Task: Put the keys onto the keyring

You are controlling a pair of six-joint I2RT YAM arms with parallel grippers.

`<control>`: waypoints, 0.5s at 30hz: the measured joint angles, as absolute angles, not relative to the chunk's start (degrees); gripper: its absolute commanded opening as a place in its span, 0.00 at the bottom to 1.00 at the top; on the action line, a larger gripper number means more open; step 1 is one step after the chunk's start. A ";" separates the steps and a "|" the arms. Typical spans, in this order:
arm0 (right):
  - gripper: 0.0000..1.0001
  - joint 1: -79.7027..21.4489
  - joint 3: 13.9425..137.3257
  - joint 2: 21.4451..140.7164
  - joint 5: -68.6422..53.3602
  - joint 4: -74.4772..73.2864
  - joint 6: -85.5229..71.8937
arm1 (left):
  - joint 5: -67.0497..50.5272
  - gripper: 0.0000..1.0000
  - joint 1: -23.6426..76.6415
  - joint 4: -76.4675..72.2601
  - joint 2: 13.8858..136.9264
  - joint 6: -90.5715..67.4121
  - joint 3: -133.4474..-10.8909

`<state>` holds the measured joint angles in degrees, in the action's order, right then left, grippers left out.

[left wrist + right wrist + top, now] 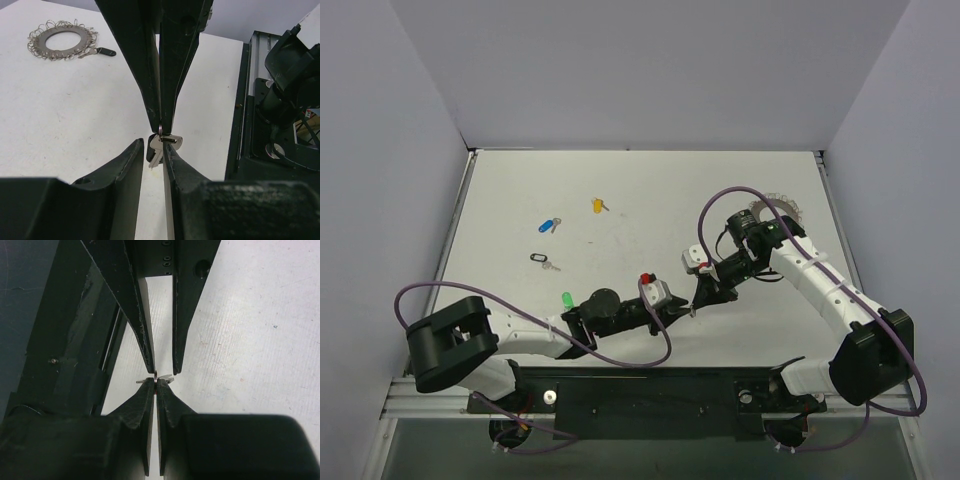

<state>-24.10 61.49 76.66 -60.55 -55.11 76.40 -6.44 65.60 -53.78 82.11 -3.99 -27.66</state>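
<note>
Two grippers: we find them tip to tip at mid-table, toward the near edge.
Right side: the right gripper (152,388) has its fingers pressed together, pinching the small wire loop (161,131) at the top of the key cluster (162,146).
Left side: the left gripper (153,146) has its fingers part-way apart, flanking the cluster. We cannot tell whether they press on it, since the tips crowd the view.
Ring: the keyring (48,39) lies flat at the far right of the table (650,180), well apart from both grippers. From overhead it is partly behind the right arm. A black-headed key (102,51) lies against its rim.
Loose keys: the yellow key (598,205), blue key (550,224), dark-headed key (542,260) and green key (566,300) lie left of centre, each apart from the others.
Handling, keys: we judge them light, stiff and thin, with smooth blades apt to pivot or slip. The plastic head offers the broader, surer hold and leaves the loop end free.
Handling, ring: we judge it stiff, light and flush to the table, so likely to slide if nudged. The coiled outer fringe looks the best place to take it.
Containers: none in view, and the keyring's open centre holds nothing.
</note>
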 measured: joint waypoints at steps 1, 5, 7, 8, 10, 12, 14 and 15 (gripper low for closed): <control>0.00 -24.10 61.49 76.73 -60.55 -55.11 76.42 | -6.44 0.31 65.63 -53.84 82.21 -4.01 -27.83; 0.00 -24.10 61.49 76.77 -60.55 -55.11 76.42 | -6.48 0.30 65.78 -54.46 82.32 -4.10 -28.18; 0.00 -24.10 61.49 76.77 -60.53 -55.11 76.42 | -6.55 0.29 65.93 -54.74 82.43 -4.25 -28.21; 0.00 -24.10 61.49 76.77 -60.55 -55.11 76.42 | -6.68 0.28 65.98 -54.89 82.56 -4.29 -28.21; 0.00 -24.10 61.49 76.77 -60.55 -55.11 76.42 | -6.72 0.27 66.04 -55.31 82.96 -4.45 -28.23; 0.00 -24.10 61.49 76.79 -60.66 -55.11 76.42 | -6.81 0.25 66.04 -55.79 83.42 -4.69 -28.23; 0.00 -24.10 61.49 76.82 -60.75 -55.13 76.40 | -6.85 0.22 66.04 -56.03 83.68 -4.93 -28.23; 0.00 -24.10 61.49 76.82 -60.73 -55.18 76.40 | -6.85 0.20 66.04 -56.14 83.74 -5.06 -28.23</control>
